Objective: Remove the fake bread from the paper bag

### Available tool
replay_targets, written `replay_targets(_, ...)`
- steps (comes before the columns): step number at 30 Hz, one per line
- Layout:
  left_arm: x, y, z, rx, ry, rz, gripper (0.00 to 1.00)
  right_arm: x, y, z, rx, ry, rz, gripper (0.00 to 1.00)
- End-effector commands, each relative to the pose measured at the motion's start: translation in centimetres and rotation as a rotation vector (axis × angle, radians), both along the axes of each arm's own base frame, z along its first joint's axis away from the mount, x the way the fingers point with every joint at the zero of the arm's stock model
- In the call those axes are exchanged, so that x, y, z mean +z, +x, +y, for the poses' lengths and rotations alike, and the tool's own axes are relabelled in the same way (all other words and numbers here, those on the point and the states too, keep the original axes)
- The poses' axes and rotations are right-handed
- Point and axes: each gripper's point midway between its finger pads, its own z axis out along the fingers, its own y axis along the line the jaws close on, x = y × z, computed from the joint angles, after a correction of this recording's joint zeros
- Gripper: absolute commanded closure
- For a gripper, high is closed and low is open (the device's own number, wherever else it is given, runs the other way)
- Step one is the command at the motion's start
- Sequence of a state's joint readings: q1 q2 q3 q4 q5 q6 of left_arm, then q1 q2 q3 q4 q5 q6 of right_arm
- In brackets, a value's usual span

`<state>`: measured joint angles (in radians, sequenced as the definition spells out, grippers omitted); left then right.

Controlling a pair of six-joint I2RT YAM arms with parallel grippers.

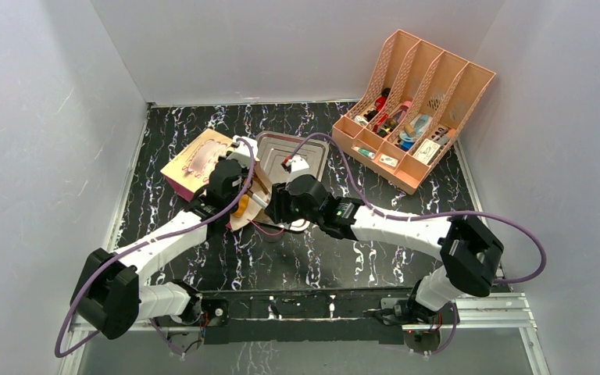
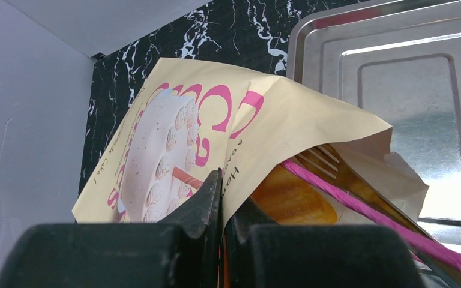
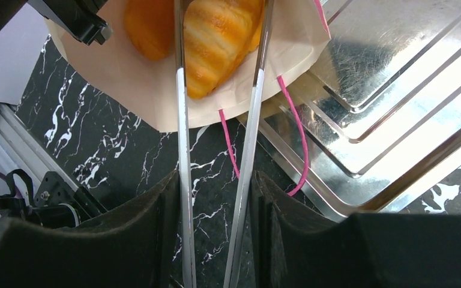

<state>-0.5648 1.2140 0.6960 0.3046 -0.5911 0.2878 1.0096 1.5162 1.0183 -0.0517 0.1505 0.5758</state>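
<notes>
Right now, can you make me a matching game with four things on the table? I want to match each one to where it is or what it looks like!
Things:
1. paper bag
2. tongs
3. metal tray
4. file rack

Clues:
A. peach, in the far right corner
B. pinched at its edge by the left gripper
C. flat and shiny, right beside the bag
D. held by the right gripper, one arm on each side of a fake bread

Pairs: 1-B, 2-D, 3-C, 4-A
</notes>
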Motion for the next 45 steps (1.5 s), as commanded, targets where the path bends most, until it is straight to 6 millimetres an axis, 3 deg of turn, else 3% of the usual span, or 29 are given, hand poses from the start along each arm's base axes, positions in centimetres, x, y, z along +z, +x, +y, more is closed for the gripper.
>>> replay_targets(1,2.4,0.5,0.4,0.045,-0.043,-0.051,1.0,2.6,0.0,1.3,0.031,0.074,-0.043,0.89)
replay_targets(6,2.1,0.5,0.3,0.044,-0.036,-0.035,1.0,1.9,-0.8,1.8,0.061,0.06,-0.033,0.67)
replay_targets(15,1.9,0.6,-0.2,0.035,-0.066,-0.014,1.0,-1.2,-1.7,2.9,0.101,0.003,0.02,0.53)
replay_targets(23,1.3,0.7,-0.6,0.028,-0.079,0.005,1.0,-2.5,-2.0,3.1,0.083,-0.05,0.016,0.52)
replay_targets(30,0.8,0.5,-0.4,0.029,-0.072,0.011,1.0,-1.3,-1.7,2.2,-0.022,-0.133,-0.107,0.53)
replay_targets(35,0.8,0.2,-0.2,0.033,-0.069,0.011,1.0,-0.6,-2.7,2.2,-0.049,-0.171,-0.224,0.54)
replay_targets(45,1.1,0.1,-0.1,0.038,-0.07,0.014,1.0,-1.3,-4.3,1.6,-0.101,-0.252,-0.399,0.54)
